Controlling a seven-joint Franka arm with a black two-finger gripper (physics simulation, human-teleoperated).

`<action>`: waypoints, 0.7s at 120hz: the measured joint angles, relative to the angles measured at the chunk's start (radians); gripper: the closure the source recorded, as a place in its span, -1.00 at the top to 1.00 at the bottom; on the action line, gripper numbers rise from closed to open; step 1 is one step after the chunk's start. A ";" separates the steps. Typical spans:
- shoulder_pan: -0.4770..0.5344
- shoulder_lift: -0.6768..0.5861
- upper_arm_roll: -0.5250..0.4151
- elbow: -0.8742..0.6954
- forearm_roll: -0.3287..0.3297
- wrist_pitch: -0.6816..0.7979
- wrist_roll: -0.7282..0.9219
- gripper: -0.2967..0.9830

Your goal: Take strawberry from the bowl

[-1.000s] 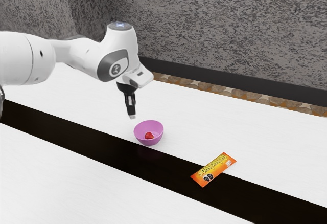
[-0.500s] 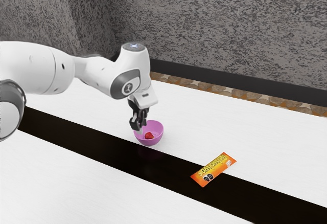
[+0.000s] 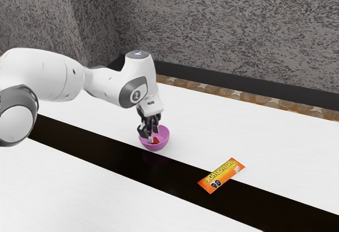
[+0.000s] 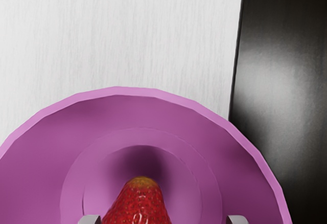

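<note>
Lowering my open gripper into a bowl that holds a strawberry

I have the white, smooth-shelled arm coming in from the exterior view's left, its rounded segments ending in a black pincer that points down into the bowl. The two fingers stand apart, grasping nothing. In the wrist view their pale, blunt fingertips are on opposite sides of the strawberry, one close beside it and the other farther off, across a clear gap.

The strawberry is inside the bowl, on its floor. It is glossy red, dimpled with seeds, and tapers to a yellowish-brown end. The bowl is pinkish purple and round, with smooth sloping walls, a circular step around its floor and a rim made of short, straight facets.

The bowl sits on a white table with a fine, faint grain, right by a shiny black strip that crosses the surface; in the wrist view the rim overlaps the strip's edge. Nearer the exterior view's right, a flat orange and yellow packet with printed lettering lies at a slant, partly on the strip. Behind the table run a band of rounded, brownish stones and a rough, mottled grey wall.
</note>
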 joint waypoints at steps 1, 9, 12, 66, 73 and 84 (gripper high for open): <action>0.000 0.001 0.000 0.000 -0.002 0.000 0.002 -0.10; 0.002 0.007 0.000 0.000 -0.015 0.004 0.015 -0.10; 0.002 0.009 0.000 0.000 -0.018 0.005 0.019 -0.10; 0.022 0.031 0.001 0.000 -0.032 0.023 0.076 -0.10; 0.022 0.032 0.001 0.000 -0.032 0.026 0.080 -0.10; 0.023 0.034 0.001 0.001 -0.032 0.031 0.087 -0.10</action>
